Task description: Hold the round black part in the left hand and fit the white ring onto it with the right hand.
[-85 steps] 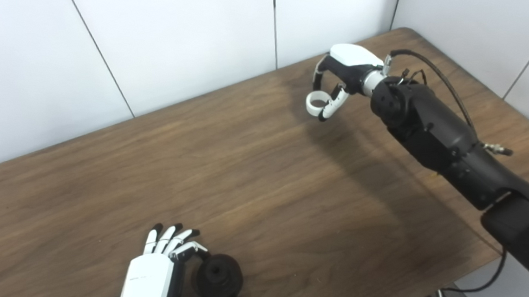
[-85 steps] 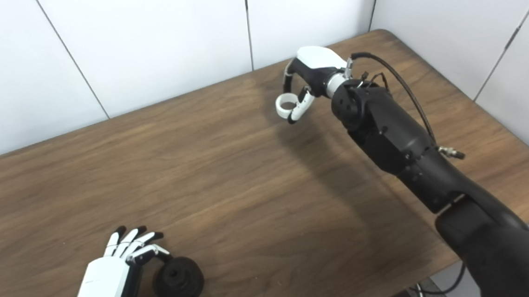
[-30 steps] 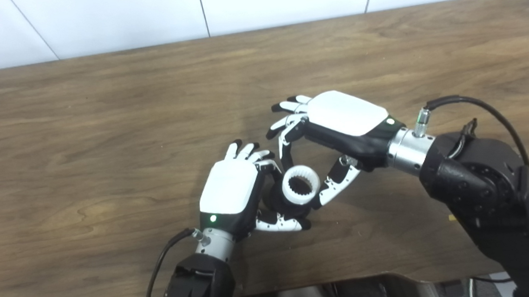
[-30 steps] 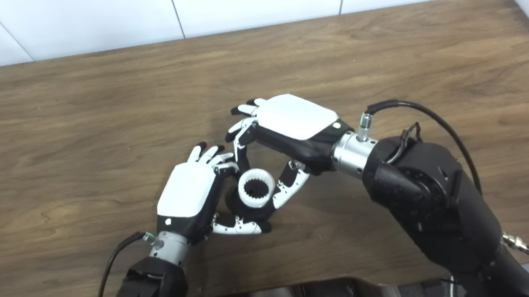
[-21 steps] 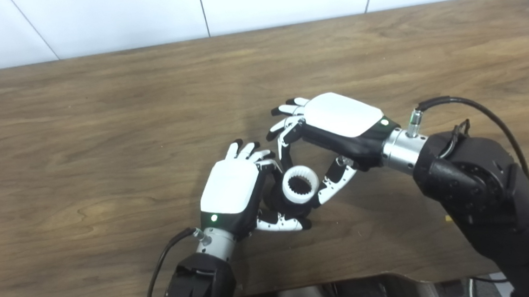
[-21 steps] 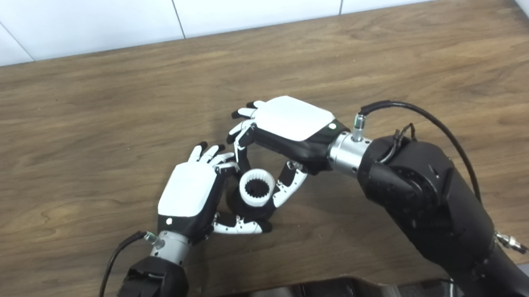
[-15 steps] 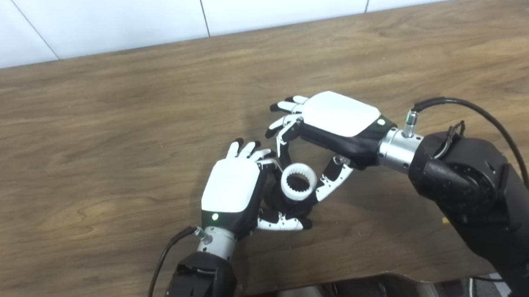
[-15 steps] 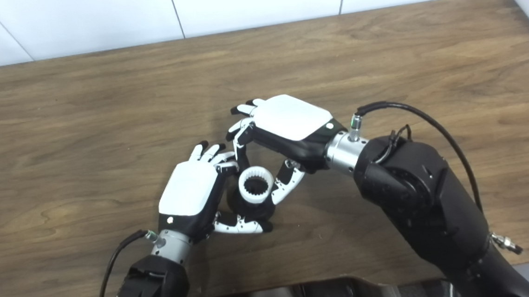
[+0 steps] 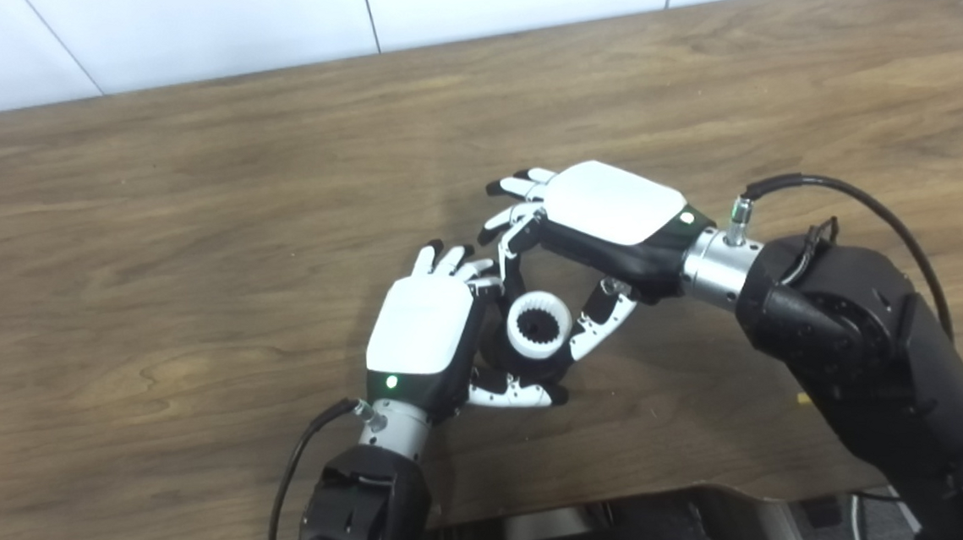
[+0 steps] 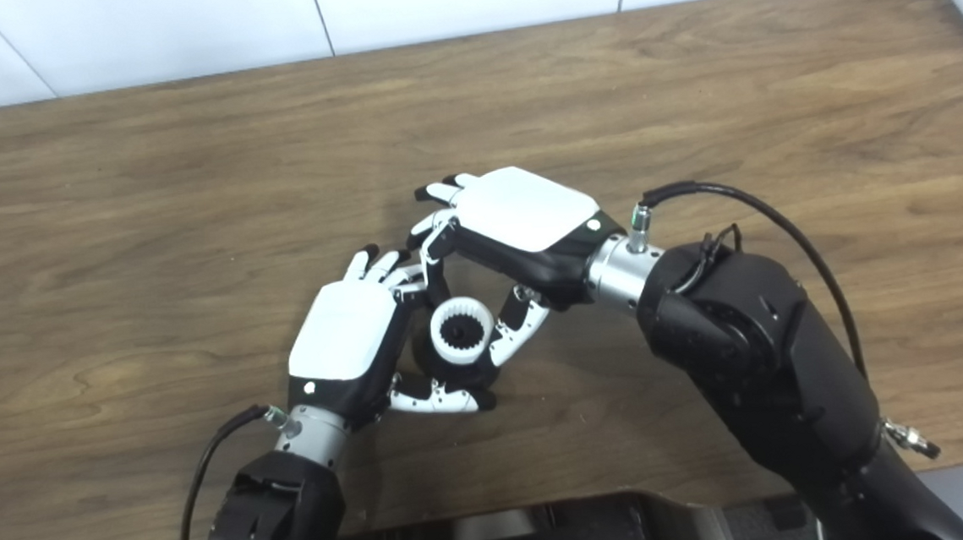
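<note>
Over the wooden tabletop, the left robot hand grips the round black part. The white ring sits on its top face, pinched between thumb and fingers of the right robot hand.

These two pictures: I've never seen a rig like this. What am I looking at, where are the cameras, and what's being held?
Both pictures come from two cameras side by side on a humanoid robot's head, looking down at a wooden table, so they show one scene from slightly different spots. The two black arms entering from the bottom end in white-backed mechanical hands. The left hand grips a round black part. The right hand has its fingers around a white ring with a toothed inner edge, which sits on top of the black part. Whether the ring is fully seated cannot be told. Nothing else is seen lying on the table.
</note>
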Motion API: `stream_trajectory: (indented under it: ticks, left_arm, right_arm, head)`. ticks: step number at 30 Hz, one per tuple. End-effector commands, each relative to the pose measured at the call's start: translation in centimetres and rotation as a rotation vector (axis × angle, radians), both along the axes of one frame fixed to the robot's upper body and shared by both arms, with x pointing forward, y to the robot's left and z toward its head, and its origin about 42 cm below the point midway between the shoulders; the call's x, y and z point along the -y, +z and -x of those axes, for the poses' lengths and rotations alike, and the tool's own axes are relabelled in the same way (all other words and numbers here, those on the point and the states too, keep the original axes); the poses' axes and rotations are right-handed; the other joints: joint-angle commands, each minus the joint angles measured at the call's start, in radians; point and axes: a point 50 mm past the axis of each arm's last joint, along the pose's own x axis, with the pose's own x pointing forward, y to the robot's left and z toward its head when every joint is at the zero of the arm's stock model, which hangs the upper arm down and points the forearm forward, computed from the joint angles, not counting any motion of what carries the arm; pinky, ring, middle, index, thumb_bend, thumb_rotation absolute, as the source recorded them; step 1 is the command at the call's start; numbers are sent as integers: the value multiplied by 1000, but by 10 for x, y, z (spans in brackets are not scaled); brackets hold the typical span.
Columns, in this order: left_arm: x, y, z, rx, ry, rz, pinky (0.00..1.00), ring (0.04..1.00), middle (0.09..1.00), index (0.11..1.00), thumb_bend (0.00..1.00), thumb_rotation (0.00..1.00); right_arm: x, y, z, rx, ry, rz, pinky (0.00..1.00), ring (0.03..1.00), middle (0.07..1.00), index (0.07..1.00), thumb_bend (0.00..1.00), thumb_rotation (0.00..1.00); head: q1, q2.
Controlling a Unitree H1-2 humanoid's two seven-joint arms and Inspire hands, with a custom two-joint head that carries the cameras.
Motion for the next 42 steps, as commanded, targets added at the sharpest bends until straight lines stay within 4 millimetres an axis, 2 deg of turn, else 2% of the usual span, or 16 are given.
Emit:
stream_trajectory:
  ticks: [1, 42]
  left_arm:
    - [5, 1, 2, -13, -18, -3, 1000, 927, 823, 485, 520, 57]
    - [7, 1, 1, -2, -20, 0, 1000, 926, 823, 485, 521, 58]
  right_arm:
    - [-1, 10, -2, 60, 5, -18, 992, 973, 832, 483, 524, 133]
    - [-5, -4, -3, 30, 12, 5, 974, 973, 839, 484, 524, 133]
  head:
    - [0, 1]
    - [-6, 3]
